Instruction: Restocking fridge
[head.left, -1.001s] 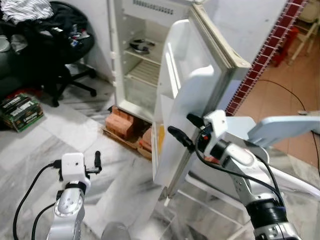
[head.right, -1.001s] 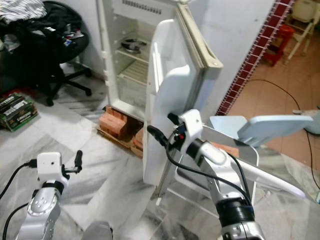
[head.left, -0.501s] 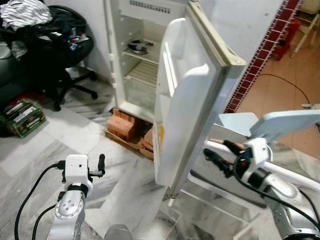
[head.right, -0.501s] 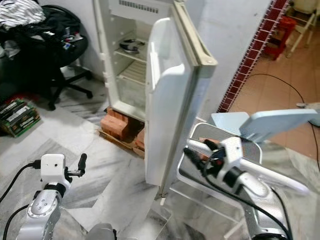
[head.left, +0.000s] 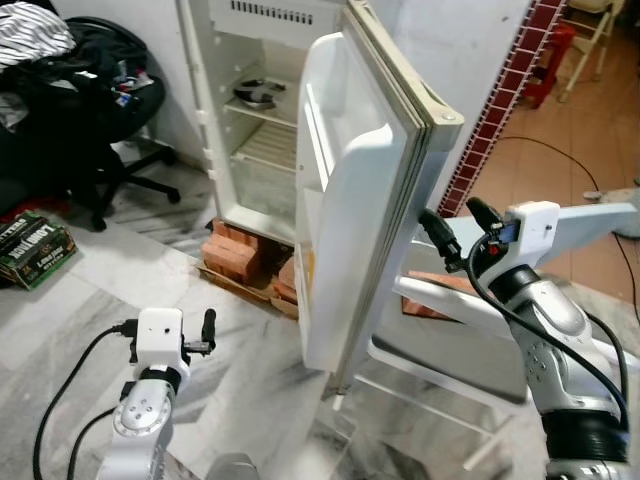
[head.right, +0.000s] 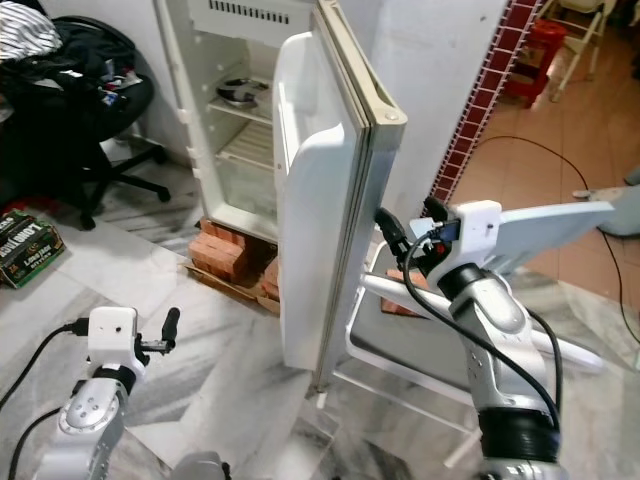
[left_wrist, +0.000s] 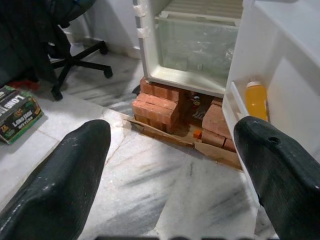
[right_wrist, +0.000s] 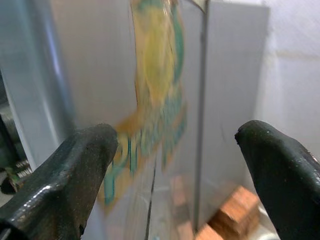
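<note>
Right gripper (head.left: 452, 230), fingers wide and empty, has risen from low beside the door (head.left: 350, 200) to its outer edge; the fridge (head.left: 250, 110) stands open. Left gripper (head.left: 207, 330), spread, idles low.

The fridge (head.right: 240, 120) is seen with its door (head.right: 320, 200) swung wide. The right gripper (head.right: 412, 232) is held with spread fingers just right of the door's outer face. The left gripper (head.right: 168, 328) is held low over the marble floor (head.right: 230, 350).
</note>
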